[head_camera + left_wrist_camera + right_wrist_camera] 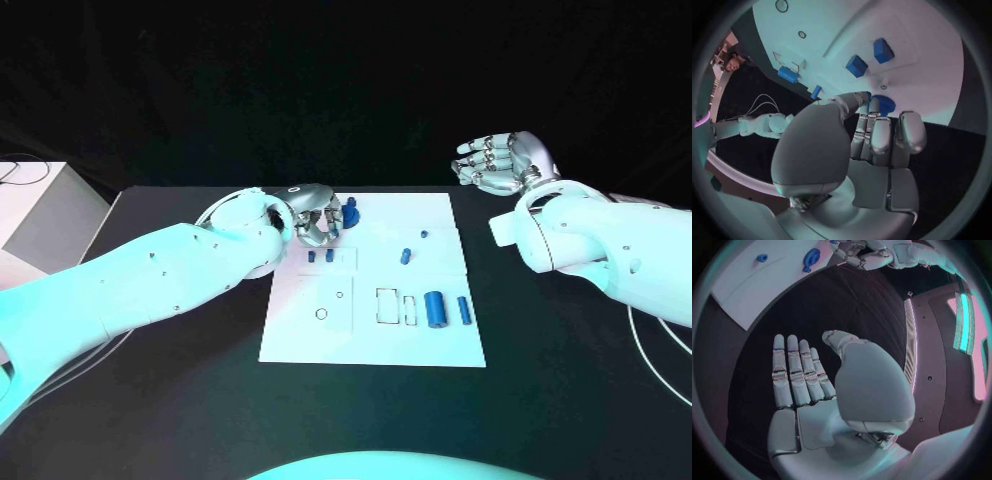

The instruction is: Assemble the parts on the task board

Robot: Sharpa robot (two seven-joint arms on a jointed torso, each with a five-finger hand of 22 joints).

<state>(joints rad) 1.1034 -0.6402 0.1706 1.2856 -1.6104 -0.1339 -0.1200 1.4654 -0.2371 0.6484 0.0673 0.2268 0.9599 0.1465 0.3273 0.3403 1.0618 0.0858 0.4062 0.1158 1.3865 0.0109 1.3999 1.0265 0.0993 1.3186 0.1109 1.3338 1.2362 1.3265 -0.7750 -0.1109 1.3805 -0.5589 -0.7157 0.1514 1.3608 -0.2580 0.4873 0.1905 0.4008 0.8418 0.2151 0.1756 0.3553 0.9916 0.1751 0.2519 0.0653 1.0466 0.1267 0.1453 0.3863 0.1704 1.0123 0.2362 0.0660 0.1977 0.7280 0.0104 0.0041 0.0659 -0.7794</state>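
Head cam looks down; wrist cams close — all share task board (378, 285).

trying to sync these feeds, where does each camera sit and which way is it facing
Head view: on the robot's head, looking down at the task board; both arms enter, left hand, right hand.
Left wrist view: behind the left hand, facing the board's blue parts.
Right wrist view: behind the right hand, facing the black curtain beyond the table's edge.
Shared: every view shows the board and the left hand.

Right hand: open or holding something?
Open. The silver right hand holds nothing in the right wrist view; its fingers are stretched out straight in front of the black curtain.
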